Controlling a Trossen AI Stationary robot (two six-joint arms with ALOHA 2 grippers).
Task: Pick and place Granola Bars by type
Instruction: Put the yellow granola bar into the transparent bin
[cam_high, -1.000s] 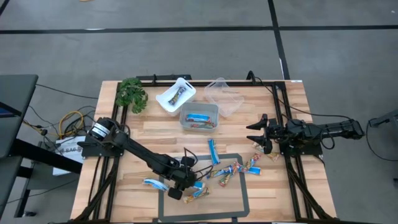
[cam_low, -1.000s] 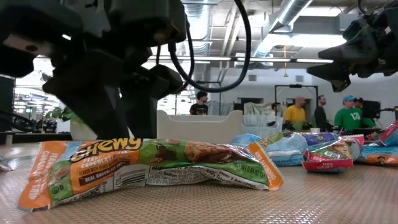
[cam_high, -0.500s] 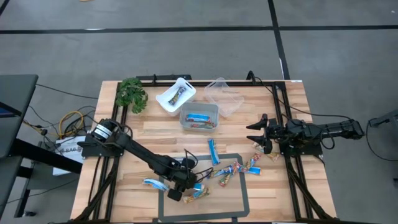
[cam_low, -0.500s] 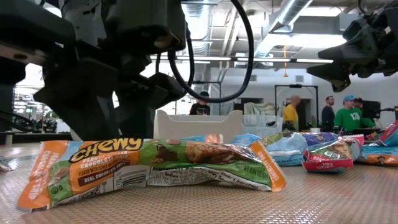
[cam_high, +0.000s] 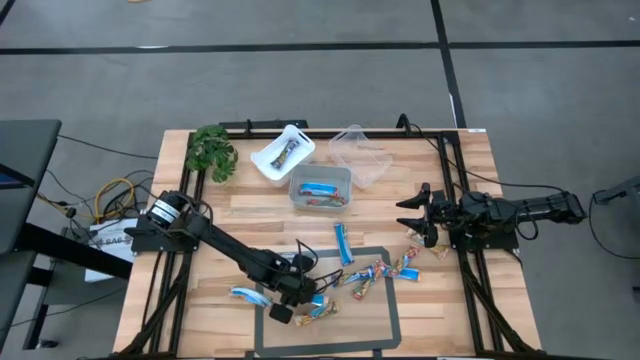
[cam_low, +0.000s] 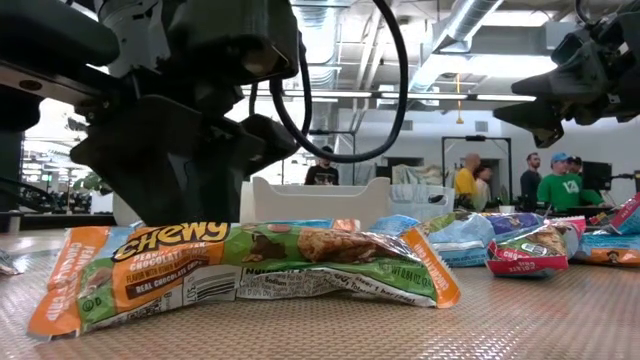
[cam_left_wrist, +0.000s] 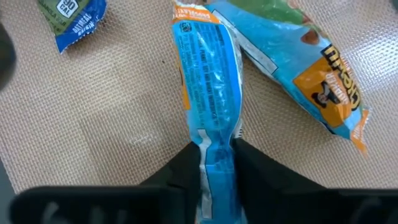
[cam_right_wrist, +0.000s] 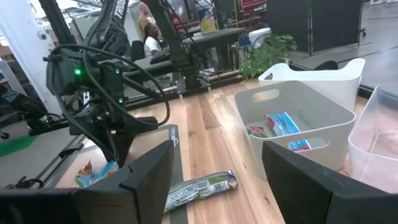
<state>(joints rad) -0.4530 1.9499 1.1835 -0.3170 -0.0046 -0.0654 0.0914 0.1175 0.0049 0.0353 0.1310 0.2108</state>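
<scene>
My left gripper (cam_high: 294, 302) is low over the grey mat near the table's near edge, shut on a bright blue granola bar (cam_left_wrist: 208, 87). An orange-and-blue bar (cam_left_wrist: 311, 74) lies just beside it, and another blue bar (cam_high: 245, 293) lies flat to the left. More bars lie flat on the mat: a blue one (cam_high: 343, 243) and a mixed cluster (cam_high: 375, 273). In the low view a green-orange "Chewy" bar (cam_low: 240, 265) lies in front of my left gripper (cam_low: 180, 160). My right gripper (cam_high: 408, 217) hangs open at the table's right side, touching nothing. My left gripper pinches the blue bar by one end (cam_left_wrist: 217, 163) between its two fingers (cam_left_wrist: 186, 168). The fingers lie along the bar, slanting down from the table's left. The rest of the bar stretches out ahead of the fingers, on or just over the mat.
Three tubs stand at the far middle: a white one (cam_high: 283, 152) holding a dark bar, a grey one (cam_high: 320, 187) holding blue bars, and a clear one (cam_high: 360, 155). A green plant (cam_high: 211, 152) sits at the far left. People stand in the room beyond the table.
In the low view the gap between my left gripper's fingers has closed, and the gripper has settled slightly lower behind the Chewy bar. The right arm has kept still and the bars on the mat have not moved.
</scene>
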